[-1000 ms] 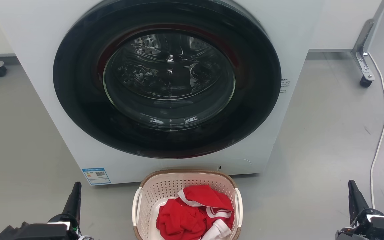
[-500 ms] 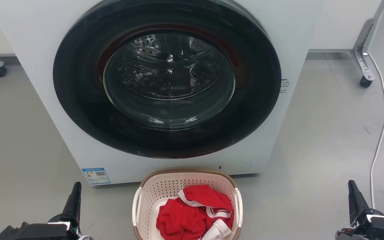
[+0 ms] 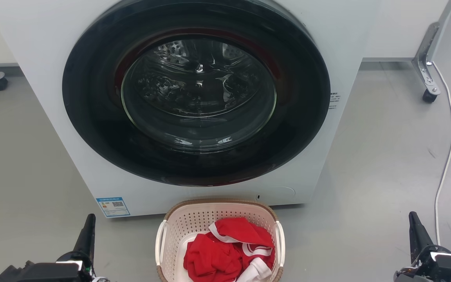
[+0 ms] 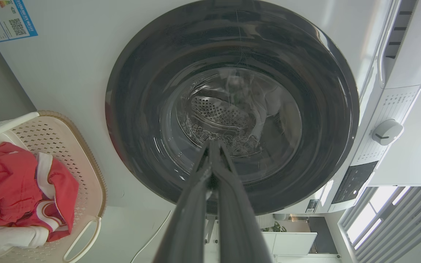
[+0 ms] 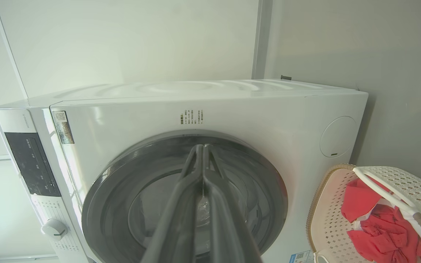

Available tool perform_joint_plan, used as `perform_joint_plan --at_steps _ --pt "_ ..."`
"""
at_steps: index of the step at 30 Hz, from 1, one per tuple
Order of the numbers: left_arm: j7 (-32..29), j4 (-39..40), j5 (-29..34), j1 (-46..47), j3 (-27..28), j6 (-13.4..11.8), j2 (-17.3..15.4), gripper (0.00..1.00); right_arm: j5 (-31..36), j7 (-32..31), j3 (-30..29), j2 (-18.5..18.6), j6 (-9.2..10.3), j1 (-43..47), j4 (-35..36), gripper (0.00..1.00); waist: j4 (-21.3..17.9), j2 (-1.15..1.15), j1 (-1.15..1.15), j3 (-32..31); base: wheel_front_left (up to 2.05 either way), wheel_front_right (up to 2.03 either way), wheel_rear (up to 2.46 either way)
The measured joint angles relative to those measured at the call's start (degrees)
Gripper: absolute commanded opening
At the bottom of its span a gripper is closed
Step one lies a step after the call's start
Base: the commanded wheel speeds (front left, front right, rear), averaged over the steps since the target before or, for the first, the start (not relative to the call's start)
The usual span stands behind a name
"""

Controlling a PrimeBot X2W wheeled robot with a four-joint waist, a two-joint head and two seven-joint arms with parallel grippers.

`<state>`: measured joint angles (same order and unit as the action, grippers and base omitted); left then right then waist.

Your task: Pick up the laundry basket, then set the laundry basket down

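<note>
- I see the laundry basket (image 3: 194,222) standing on the grey floor (image 3: 22,176), low in the middle of my head view, just in front of the washing machine (image 3: 45,58).
- The basket is cream-white with small holes, a brown woven-look rim and white handles on both sides.
- Red clothes with white trim (image 3: 217,254) lie heaped inside it.
- The left tool (image 3: 90,218) sits at the lower left of the head view, well apart from the basket. It touches nothing.
- In the left wrist view, the left tool (image 4: 212,145) has its two dark fingers pressed together with nothing between them. They point at the machine's round dark door (image 4: 232,106), and the basket (image 4: 75,146) is off to that view's left.
- The right tool (image 3: 413,217) sits at the lower right of the head view, also well apart from the basket.
- In the right wrist view, the right tool (image 5: 200,147) is likewise pressed together and empty, with the basket (image 5: 327,219) at that view's lower right.
- A white cable (image 3: 446,156) runs along the floor to the right of the machine.
</note>
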<state>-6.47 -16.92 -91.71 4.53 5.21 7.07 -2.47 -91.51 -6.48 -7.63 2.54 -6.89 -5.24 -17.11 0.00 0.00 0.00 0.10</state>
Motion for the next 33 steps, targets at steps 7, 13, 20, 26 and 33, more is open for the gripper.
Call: perform_joint_plan --at_steps 7,13,20,26,33 --pt "0.00 -0.01 -0.01 0.00 -0.01 0.00 0.00 0.00 0.00 0.00 0.00 0.00 0.00 0.00 0.00 0.00 0.00 0.00 0.00 0.00 0.00 0.00 0.00" --pt "0.00 -0.01 -0.01 0.00 -0.01 0.00 0.00 0.00 0.00 0.00 0.00 0.00 0.00 0.00 0.00 0.00 0.00 0.00 0.00 0.00 0.00 0.00 0.00" --pt "0.00 -0.01 -0.01 0.00 -0.01 0.00 0.00 0.00 0.00 0.00 0.00 -0.01 0.00 0.00 0.00 0.00 0.00 0.00 0.00 0.00 0.00 0.00 0.00" --pt "0.00 -0.02 -0.01 0.00 -0.01 0.00 0.00 0.00 0.00 0.00 0.00 -0.01 0.00 0.00 0.00 0.00 0.00 0.00 0.00 0.00 0.00 0.00 0.00" --pt "0.00 -0.02 -0.01 0.00 -0.01 0.00 0.00 0.00 -0.01 0.00 0.00 -0.01 0.00 0.00 0.00 0.00 0.00 0.00 0.00 0.00 0.00 0.00 0.00"
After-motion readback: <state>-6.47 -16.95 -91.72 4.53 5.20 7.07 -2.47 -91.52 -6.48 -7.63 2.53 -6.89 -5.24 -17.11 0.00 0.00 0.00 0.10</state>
